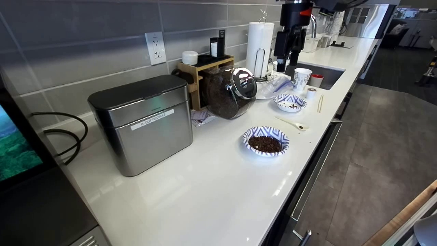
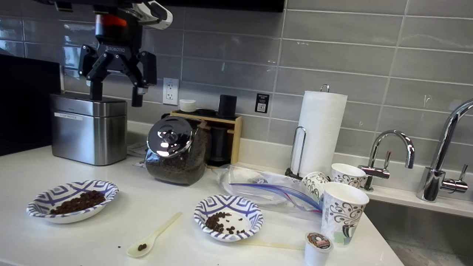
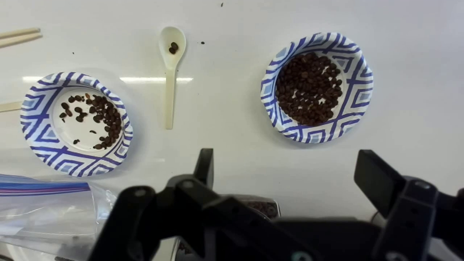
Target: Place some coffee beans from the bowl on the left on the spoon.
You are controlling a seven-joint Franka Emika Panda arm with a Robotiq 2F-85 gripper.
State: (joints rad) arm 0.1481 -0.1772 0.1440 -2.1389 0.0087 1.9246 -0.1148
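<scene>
The bowl, blue-and-white patterned, stands on the counter and shows in both exterior views (image 1: 263, 131) (image 2: 46, 201) and the wrist view (image 3: 359, 85). A heap of dark brown coffee beans (image 1: 265, 144) (image 2: 79, 203) (image 3: 308, 88) covers most of its bottom. A pale plastic spoon (image 1: 288, 122) (image 2: 158, 232) (image 3: 169, 98) lies flat beside it, with a couple of beans in its scoop. My gripper (image 1: 287, 64) (image 2: 116, 100) (image 3: 284, 159) is open and empty, high above the counter. In the wrist view the bowl lies just beyond the fingertips.
A similar bowl (image 2: 255, 223) (image 3: 40, 136) with fewer beans stands past the spoon. A glass jar (image 1: 222, 92), steel bin (image 1: 157, 130), plastic bag (image 2: 258, 188), paper towel roll (image 2: 319, 129), paper cup (image 2: 343, 210), K-cup (image 2: 317, 247) and chopsticks (image 3: 20, 38) surround them. The sink (image 1: 336, 73) lies beyond.
</scene>
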